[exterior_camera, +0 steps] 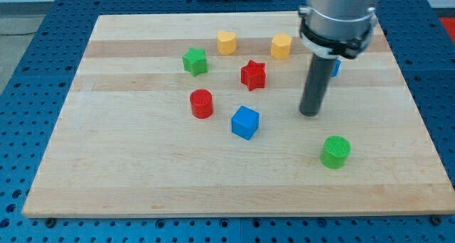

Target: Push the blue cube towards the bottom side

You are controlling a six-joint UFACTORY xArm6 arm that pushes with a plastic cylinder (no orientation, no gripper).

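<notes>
A: Camera view, from the frame's left: what's on the board [142, 179]?

B: A green star [194, 61] at upper left of centre. Below and just right of it a red cylinder [201, 104]. Then a yellow heart [227, 42] near the top.

A: And the blue cube [245, 122]?

B: Around the middle, slightly below centre, just right of the red cylinder and apart from it. Above it sits a red star [253, 74], and a yellow block [281, 45], shape unclear, lies near the top.

A: My tip [310, 114]?

B: Right of the blue cube, near it but not touching, resting on bare wood. It's a plain rod with no fingers, so nothing opens, closes or grips.

A: Further right?

B: A blue block [335, 67] mostly hidden behind the rod, and a green cylinder [335, 151] at lower right.
</notes>
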